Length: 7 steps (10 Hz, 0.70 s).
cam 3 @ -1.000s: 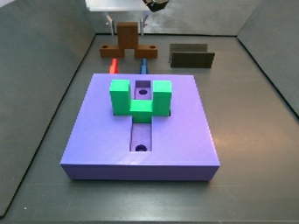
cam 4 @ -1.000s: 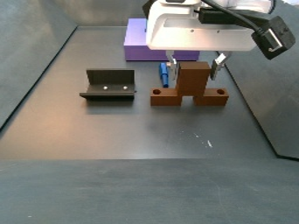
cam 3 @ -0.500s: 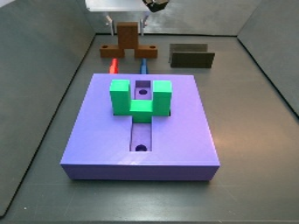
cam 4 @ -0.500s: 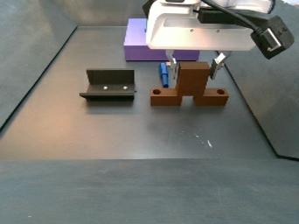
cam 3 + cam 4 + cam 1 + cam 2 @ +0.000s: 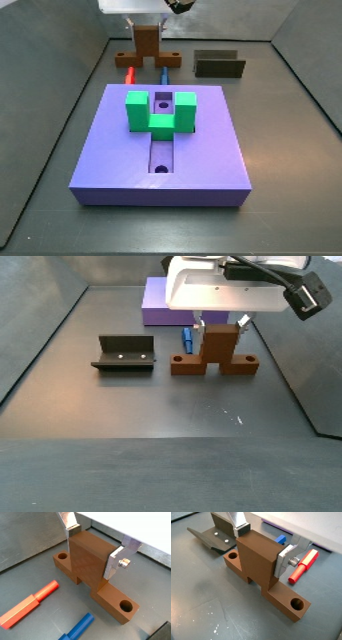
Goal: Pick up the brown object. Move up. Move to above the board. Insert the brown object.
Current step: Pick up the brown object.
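I have the gripper [image 5: 95,551] down over the brown object [image 5: 90,567], which sits on the floor at the far end from the board [image 5: 160,150]. The fingers [image 5: 286,560] stand narrow against the two faces of its upright stem; I judge them clamped on it. For a clean lift, I want to pull straight up without tilting and clear the red peg [image 5: 30,604] and blue peg [image 5: 78,628]. I read no writing or labels anywhere.
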Available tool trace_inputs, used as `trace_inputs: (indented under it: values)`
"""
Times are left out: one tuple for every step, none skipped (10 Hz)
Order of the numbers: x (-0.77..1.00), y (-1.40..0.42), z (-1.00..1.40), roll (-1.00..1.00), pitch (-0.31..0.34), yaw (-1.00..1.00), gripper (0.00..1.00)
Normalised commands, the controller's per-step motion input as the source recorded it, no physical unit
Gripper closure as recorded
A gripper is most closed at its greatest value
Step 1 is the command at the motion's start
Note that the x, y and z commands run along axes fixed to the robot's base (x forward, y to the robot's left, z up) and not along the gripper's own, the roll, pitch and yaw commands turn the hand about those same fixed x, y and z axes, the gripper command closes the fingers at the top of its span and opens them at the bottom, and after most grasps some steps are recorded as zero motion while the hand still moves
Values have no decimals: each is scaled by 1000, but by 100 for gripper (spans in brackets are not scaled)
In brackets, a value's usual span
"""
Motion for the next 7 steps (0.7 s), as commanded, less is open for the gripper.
trace_inputs:
  values:
    - [0,0,0,0,0,0,100]
    - [0,0,0,0,0,0,100]
    - [0,0,0,0,0,0,100]
    - [0,0,0,0,0,0,100]
    - [0,0,0,0,0,0,100]
    - [0,0,0,0,0,0,100]
    - [0,0,0,0,0,0,100]
